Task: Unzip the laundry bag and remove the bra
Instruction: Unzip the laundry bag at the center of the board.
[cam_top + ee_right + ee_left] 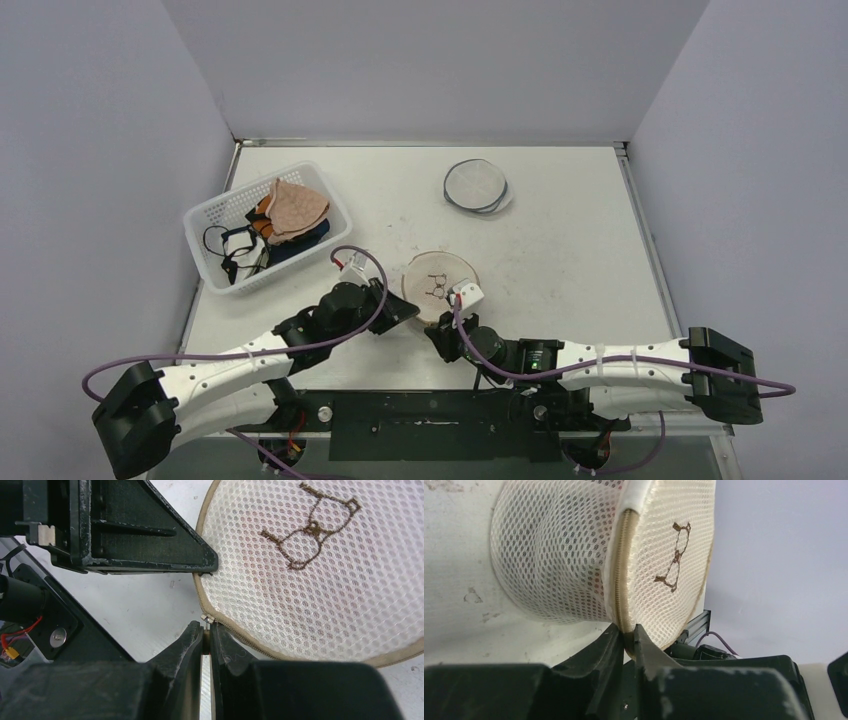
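Note:
A round cream mesh laundry bag (440, 281) with a brown bra emblem lies near the table's front middle. In the left wrist view the bag (559, 555) shows its tan zipper seam (620, 570). My left gripper (628, 632) is shut on the bag's rim at that seam and shows in the top view (398, 308). In the right wrist view the bag (320, 575) fills the upper right. My right gripper (206, 630) is shut on the zipper pull (206, 619) at the bag's edge and shows in the top view (446, 332). The bra inside is hidden; only a pinkish tint shows through the mesh.
A white plastic basket (200, 225) with several garments stands at the left. A second round mesh bag (476, 185) with a dark rim lies at the back middle. The left gripper's black body (125, 530) is close to the left of my right gripper.

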Tool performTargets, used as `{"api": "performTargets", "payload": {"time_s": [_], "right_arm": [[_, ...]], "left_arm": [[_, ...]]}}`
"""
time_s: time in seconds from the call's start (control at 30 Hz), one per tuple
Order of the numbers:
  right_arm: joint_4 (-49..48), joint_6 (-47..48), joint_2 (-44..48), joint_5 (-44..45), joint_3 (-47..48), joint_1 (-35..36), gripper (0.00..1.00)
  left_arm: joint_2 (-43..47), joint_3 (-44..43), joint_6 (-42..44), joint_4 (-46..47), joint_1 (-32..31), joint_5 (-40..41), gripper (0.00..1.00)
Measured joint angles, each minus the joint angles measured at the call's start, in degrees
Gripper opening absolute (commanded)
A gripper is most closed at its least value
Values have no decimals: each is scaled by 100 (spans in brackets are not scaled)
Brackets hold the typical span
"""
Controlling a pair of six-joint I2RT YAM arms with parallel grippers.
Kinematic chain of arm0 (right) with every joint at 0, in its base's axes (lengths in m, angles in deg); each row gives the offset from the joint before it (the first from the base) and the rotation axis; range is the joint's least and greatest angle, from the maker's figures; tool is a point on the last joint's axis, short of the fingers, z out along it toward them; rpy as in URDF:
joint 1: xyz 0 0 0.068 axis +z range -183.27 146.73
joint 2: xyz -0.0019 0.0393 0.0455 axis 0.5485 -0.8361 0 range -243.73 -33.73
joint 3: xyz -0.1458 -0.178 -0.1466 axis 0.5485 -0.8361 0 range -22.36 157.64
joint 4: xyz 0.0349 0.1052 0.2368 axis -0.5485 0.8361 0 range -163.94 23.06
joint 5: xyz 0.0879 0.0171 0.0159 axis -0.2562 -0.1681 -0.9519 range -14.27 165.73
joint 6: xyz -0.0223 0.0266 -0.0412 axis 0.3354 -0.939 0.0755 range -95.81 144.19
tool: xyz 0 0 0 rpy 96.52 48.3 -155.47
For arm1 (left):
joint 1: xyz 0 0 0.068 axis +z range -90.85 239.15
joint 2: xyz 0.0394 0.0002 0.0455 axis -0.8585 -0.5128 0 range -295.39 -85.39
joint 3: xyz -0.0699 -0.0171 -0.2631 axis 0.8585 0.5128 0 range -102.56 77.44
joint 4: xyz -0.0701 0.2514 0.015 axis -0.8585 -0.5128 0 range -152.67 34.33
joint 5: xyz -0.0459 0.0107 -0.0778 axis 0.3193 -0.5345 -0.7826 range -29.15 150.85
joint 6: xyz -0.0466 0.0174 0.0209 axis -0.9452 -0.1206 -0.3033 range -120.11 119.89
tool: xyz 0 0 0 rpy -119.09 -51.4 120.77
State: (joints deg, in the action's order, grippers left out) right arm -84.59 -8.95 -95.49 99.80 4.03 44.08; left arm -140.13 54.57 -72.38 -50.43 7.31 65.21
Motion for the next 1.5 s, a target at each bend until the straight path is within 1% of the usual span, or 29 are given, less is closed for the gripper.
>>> {"api": "performTargets", "payload": {"time_s": [0.03,0.23,0.47,0.7,0.9,0.93,0.97,1.0,1.07,1.1,1.13,1.2,1.27,1.37,1.43,1.5], "right_arm": [[0,0,4,2,0,0,5],[76,-7,175,85,0,0,5],[411,-57,463,345,0,0,5],[791,-195,601,608,0,0,5],[907,-225,820,704,-17,0,5],[901,-225,835,702,-24,0,5],[901,-225,837,702,-26,0,5],[901,-223,835,699,-31,0,5],[907,-219,831,697,-37,0,5],[905,-219,822,691,-37,0,5],[905,-214,807,686,-37,0,5],[903,-197,756,658,-37,0,5],[898,-181,693,627,-37,0,5],[857,-131,599,538,-35,2,5],[807,-81,503,487,0,2,5],[741,-31,372,431,61,2,5]], "left_arm": [[7,0,-7,48,-2,42,0],[186,-4,-50,107,31,138,0],[332,-4,-24,105,334,48,0],[341,-4,144,101,730,-358,0],[212,-72,428,85,1198,-925,0],[96,-149,501,66,1270,-1032,7],[-42,-247,564,48,1322,-1132,22],[-184,-354,638,39,1364,-1224,40],[-435,-581,776,17,1425,-1325,67],[-476,-632,859,0,1453,-1349,75],[-479,-662,870,0,1480,-1377,81],[-369,-664,892,-107,1493,-1410,87],[-101,-636,861,-319,1467,-1414,92],[649,-446,758,-662,1294,-1320,92],[1235,-201,557,-761,990,-1187,92],[1580,44,313,-754,625,-1016,90]]}}
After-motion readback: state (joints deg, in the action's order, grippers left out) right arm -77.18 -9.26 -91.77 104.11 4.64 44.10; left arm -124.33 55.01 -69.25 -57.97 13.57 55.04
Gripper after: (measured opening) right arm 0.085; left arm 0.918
